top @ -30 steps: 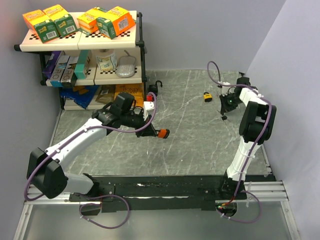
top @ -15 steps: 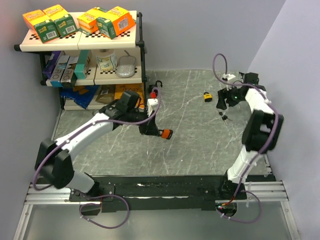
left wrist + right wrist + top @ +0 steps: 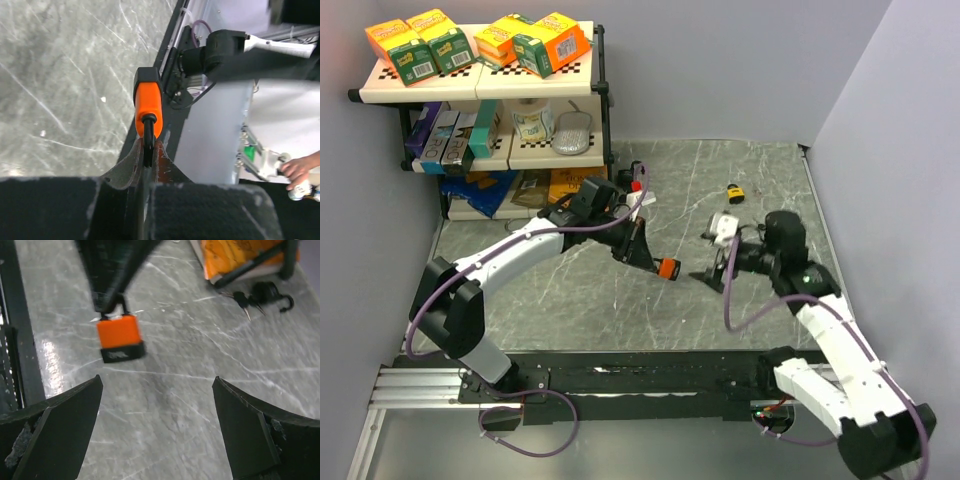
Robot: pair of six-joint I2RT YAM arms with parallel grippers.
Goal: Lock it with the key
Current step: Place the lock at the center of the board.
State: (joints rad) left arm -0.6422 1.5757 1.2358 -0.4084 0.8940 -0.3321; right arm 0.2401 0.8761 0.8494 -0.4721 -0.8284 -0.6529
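Nearest you, the right gripper hangs high over the table. Its jaws are spread wide with nothing between them. It faces the orange padlock, which hangs a little way in front of it.

That padlock is off the table, in the air near mid-table. Your left gripper has its jaws pinched on the shackle, and the orange body dangles beyond the fingertips. You cannot tell from here whether the shackle is pushed home.

Farther back, right of centre, a small yellow padlock lies alone on the table, well apart from both grippers. To its left a black padlock lies with its shackle seemingly open. A bunch of keys lies just beside it, near the foot of the shelf.

The shelf stands in the far left corner with three tiers:
- **Top tier:** orange-and-green cartons lying in two clusters.
- **Middle tier:** upright boxes on the left, then a white roll-like item and a grey mesh object.
- **Bottom tier:** a blue pack and a yellow-orange pack.
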